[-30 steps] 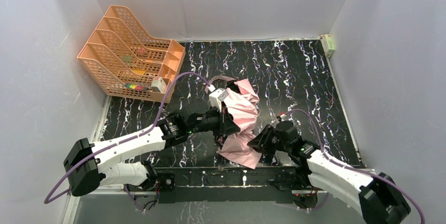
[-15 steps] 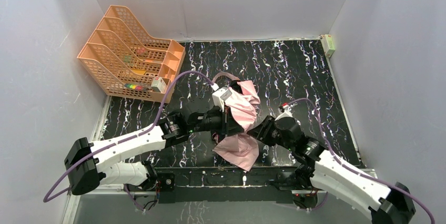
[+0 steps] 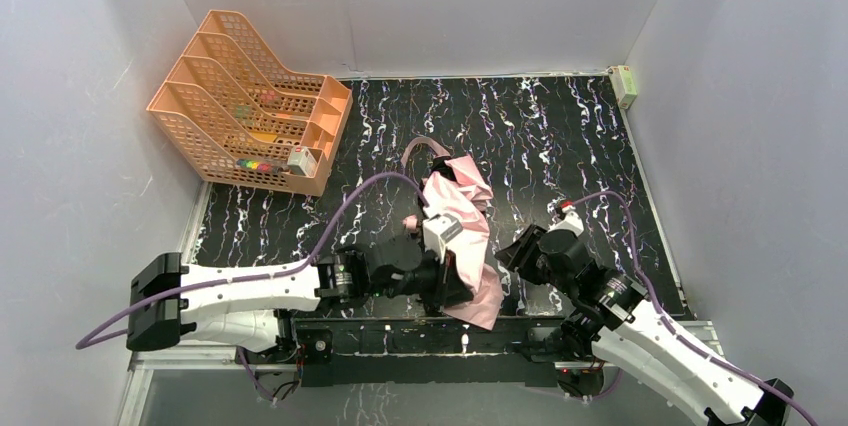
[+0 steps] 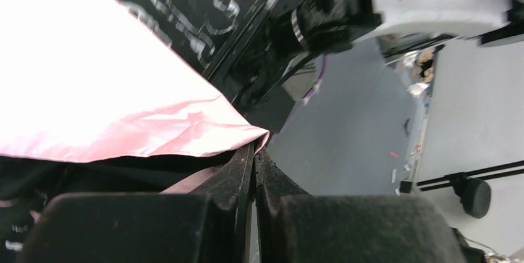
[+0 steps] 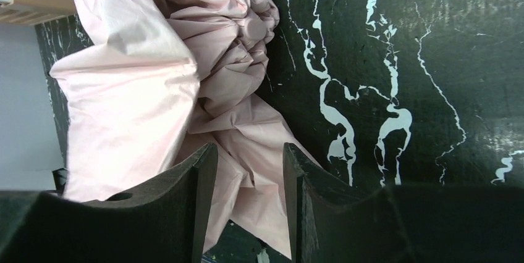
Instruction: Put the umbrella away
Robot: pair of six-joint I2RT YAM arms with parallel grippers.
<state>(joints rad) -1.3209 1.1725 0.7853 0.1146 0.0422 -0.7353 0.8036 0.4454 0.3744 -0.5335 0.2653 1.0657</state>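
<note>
The umbrella lies collapsed on the black marbled table, a crumpled pale pink heap with black lining, its strap loop at the far end. My left gripper sits over the near end of the fabric. In the left wrist view it is shut on the pink fabric's edge. My right gripper hovers just right of the heap. In the right wrist view its jaws stand open, with pink folds beyond them and nothing pinched.
An orange mesh file organiser stands at the back left, a small box at its front corner. A small white and green object sits in the back right corner. White walls enclose the table; a black rail runs along the near edge.
My left gripper has drawn the fabric toward the near edge, folding the lower flap in. The right gripper has backed off to the right, away from the fabric, and opened a little more.
</note>
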